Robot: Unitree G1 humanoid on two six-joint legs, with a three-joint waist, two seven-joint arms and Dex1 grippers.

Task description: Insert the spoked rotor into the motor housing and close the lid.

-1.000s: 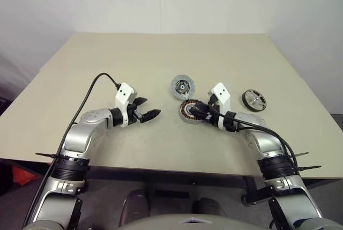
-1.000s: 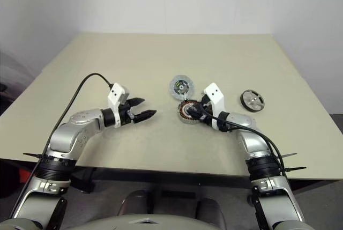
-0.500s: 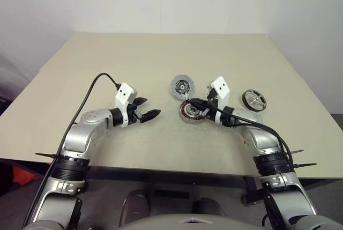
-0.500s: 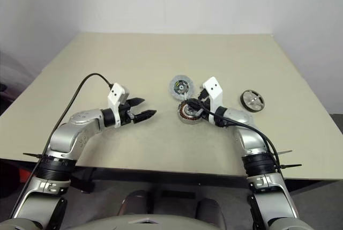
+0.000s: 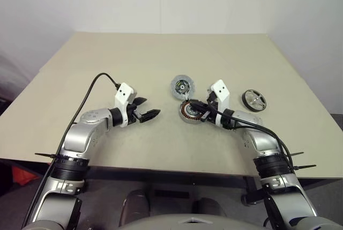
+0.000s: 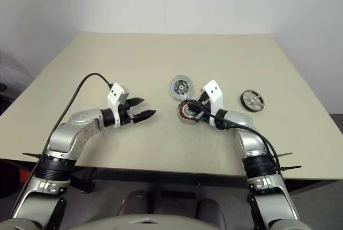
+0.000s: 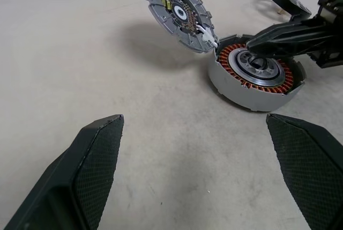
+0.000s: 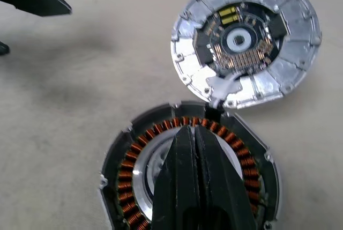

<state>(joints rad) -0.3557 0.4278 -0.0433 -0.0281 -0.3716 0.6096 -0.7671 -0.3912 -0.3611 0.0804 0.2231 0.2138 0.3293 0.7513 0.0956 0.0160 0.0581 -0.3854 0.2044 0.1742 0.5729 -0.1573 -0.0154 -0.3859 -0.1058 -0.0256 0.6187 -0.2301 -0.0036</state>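
The right gripper (image 8: 194,149) had pressed shut over the motor housing (image 8: 187,179), directly beneath its tips; the left gripper (image 5: 148,113), spread, hung well apart.

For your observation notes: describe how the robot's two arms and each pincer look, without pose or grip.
Both arms are silver-grey metal with black joint rings. A white block sits at each wrist, trailing a black cable. The left pincer and right pincer each have two tapering black fingers with cross-hatched pads.
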